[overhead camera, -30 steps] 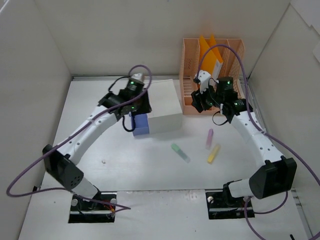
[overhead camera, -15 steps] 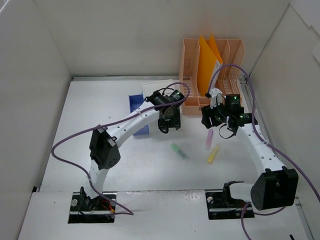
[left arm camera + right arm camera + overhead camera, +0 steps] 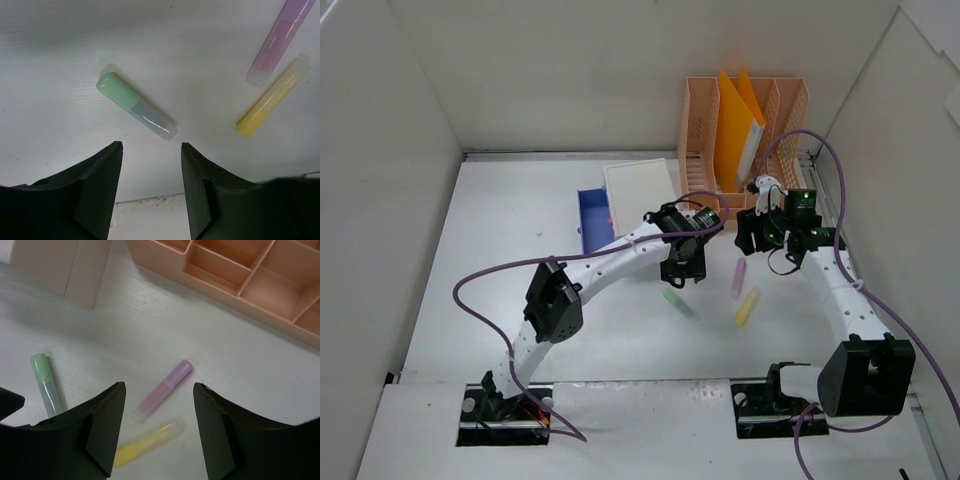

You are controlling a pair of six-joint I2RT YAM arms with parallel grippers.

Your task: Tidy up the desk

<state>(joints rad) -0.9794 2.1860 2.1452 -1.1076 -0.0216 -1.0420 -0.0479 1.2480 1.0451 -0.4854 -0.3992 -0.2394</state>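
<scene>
hovering over the desk (image 3: 500, 250), left gripper (image 3: 151, 150) and right gripper (image 3: 158, 390) both stand spread, empty.

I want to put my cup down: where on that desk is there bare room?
The widest bare patch of desk lies between the left wall and the blue box. Crowded: before the peach organizer, where the left gripper and right gripper hang over the green highlighter, purple highlighter and yellow highlighter.
</scene>
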